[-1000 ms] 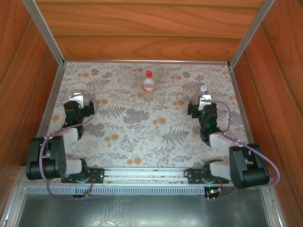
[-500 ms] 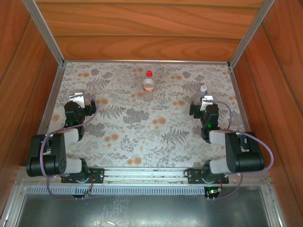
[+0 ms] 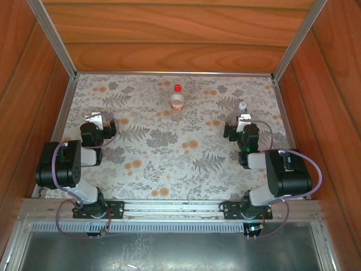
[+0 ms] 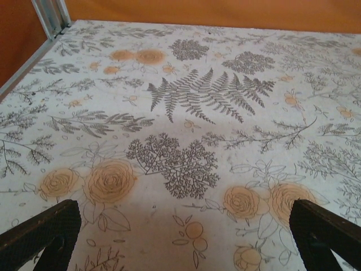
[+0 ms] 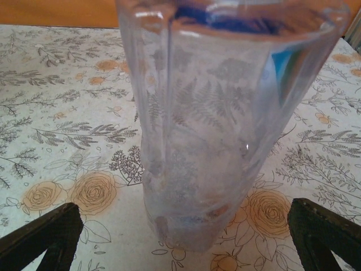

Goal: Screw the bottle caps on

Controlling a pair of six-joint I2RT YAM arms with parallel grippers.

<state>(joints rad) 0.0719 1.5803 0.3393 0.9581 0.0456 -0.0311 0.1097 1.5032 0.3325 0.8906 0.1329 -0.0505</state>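
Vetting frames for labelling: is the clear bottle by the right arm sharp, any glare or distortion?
Right wrist: plain bottle close and soft, tablecloth print warped through its wall, small glint. Left wrist: print crisp, no glare. Top external: even light.

In the right wrist view the plain bottle (image 5: 225,124) loses its neck to the top edge, and the right end effector (image 5: 186,231) has its fingers cut off at the bottom corners. From above, the red cap (image 3: 177,88) and white cap (image 3: 242,105) are too small to judge whether they are threaded on.
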